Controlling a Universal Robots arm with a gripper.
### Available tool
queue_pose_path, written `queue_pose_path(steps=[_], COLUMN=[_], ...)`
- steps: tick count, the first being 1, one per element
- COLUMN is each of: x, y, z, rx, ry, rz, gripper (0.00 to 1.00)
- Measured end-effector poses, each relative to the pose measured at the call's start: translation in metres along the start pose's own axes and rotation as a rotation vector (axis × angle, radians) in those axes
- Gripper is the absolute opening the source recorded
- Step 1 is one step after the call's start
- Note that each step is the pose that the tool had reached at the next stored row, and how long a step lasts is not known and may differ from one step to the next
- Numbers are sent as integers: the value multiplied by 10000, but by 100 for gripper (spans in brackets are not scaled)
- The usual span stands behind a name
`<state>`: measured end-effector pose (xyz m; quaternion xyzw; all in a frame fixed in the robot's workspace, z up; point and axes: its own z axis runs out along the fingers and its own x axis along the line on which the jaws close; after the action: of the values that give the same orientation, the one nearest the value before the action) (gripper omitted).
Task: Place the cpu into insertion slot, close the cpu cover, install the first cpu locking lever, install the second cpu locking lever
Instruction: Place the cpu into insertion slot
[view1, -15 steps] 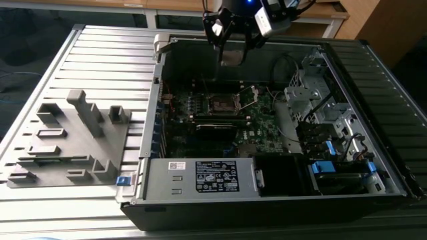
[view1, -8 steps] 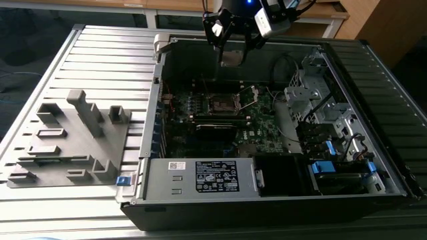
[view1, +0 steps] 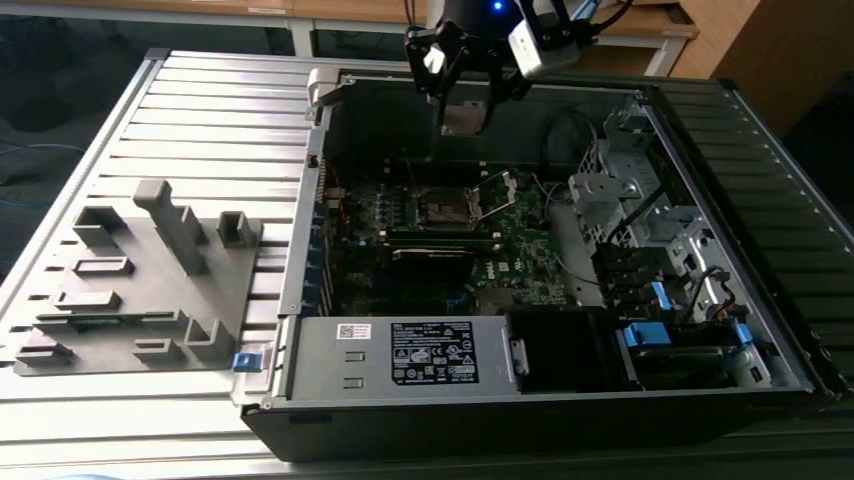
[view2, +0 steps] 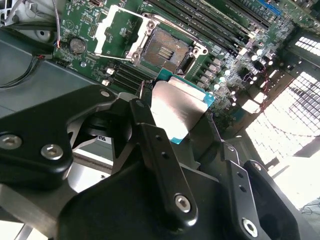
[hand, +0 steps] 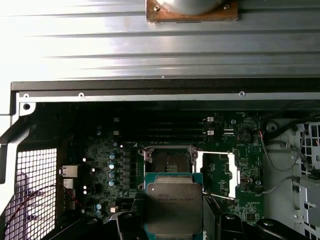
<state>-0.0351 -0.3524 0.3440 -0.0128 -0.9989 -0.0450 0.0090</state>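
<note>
My gripper (view1: 467, 92) hangs above the far end of the open computer case, shut on the cpu (view1: 465, 118). In both wrist views the cpu (view2: 177, 112) (hand: 174, 207) is a silver-topped square chip on a teal edge, held between two black fingers (view2: 150, 137). Below it on the green motherboard lies the insertion slot (view1: 441, 208) (view2: 165, 50) (hand: 168, 161), bare and uncovered. The cpu cover (view1: 497, 195) (view2: 117, 30) (hand: 218, 172), a silvery frame with an open window, stands flipped open beside the slot. The chip is well above the slot and apart from it.
A power supply box (view1: 400, 355) with a white label fills the case's near end. Drive bays with blue tabs (view1: 647, 335) and cables crowd the exterior view's right. Memory slots (view1: 434, 240) lie near the socket. A grey fixture block (view1: 134, 290) sits on the ribbed table.
</note>
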Motion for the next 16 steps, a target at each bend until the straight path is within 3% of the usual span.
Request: queue_pose_path(steps=[10, 16], x=[0, -2], y=[-3, -9], z=[31, 107], rx=[-2, -1], ry=[-1, -2], rz=[0, 0], gripper=[54, 54])
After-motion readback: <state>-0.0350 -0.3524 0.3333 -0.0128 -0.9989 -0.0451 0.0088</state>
